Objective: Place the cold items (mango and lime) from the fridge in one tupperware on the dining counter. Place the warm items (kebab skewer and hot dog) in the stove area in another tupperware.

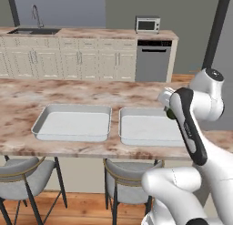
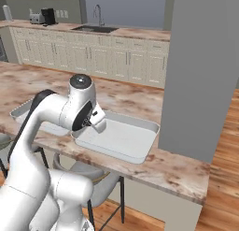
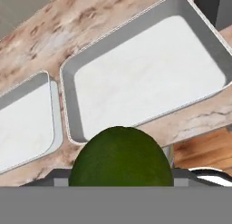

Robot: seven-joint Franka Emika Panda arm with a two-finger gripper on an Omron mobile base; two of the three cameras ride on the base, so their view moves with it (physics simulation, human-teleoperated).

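The fruit (image 3: 121, 156) in the gripper (image 3: 121, 180) is olive-green and rounded, so it looks like the mango rather than the darker lime. In the hand view it sits right at the bottom, big and close, with the jaws closed around it; the fingertips themselves are mostly hidden behind it. From the left base view just a small green sliver (image 1: 171, 114) peeks out beside the wrist.

Right under and ahead of the fruit is a shallow pale grey tray (image 3: 149, 69), and nothing is lying in it. A second, matching tray (image 3: 22, 123) sits just beside it with a narrow gap between them. The held fruit hangs over the near edge of the first tray, above the counter rim.

Both trays rest on the dining counter (image 1: 27, 94), the long one with the brown-and-cream marbled top. Grey stools (image 1: 18, 174) tuck under its near side.

Further back there's a run of cream cabinets (image 1: 68, 60) with a sink and tap (image 1: 35, 19), a steel dishwasher (image 1: 153, 60) and a small microwave (image 1: 147, 24) on top of the counter.
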